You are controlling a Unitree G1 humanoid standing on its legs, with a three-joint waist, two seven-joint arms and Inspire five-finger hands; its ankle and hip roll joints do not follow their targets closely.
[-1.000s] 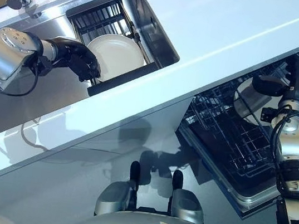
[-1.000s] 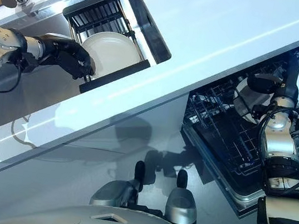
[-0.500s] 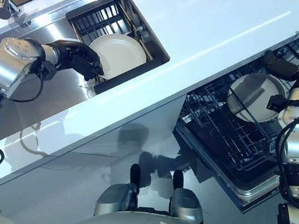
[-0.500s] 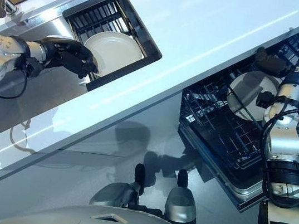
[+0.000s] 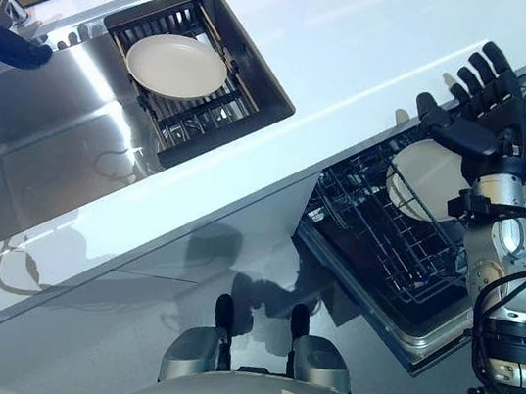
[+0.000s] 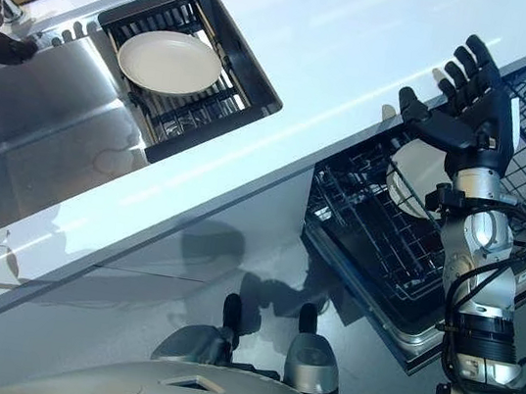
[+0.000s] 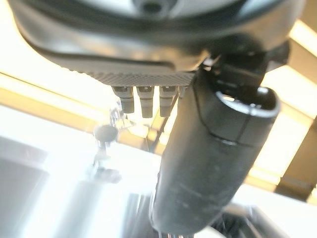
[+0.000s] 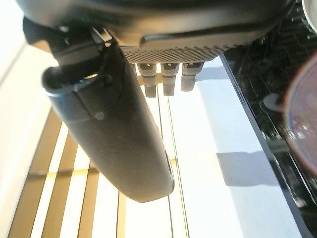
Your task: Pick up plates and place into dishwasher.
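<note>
Right hand (image 5: 486, 126) hovers, fingers spread and empty, above the plate (image 5: 416, 180) in the dishwasher rack (image 5: 365, 242).

Right hand (image 5: 480, 125) raised, fingers splayed straight; left hand (image 5: 8, 45) far left, thumb extended.

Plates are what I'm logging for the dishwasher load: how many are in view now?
2. One plate lies flat on the black rack in the sink; the other plate stands in the dishwasher rack, partly behind the open right hand. Others may be hidden.
</note>
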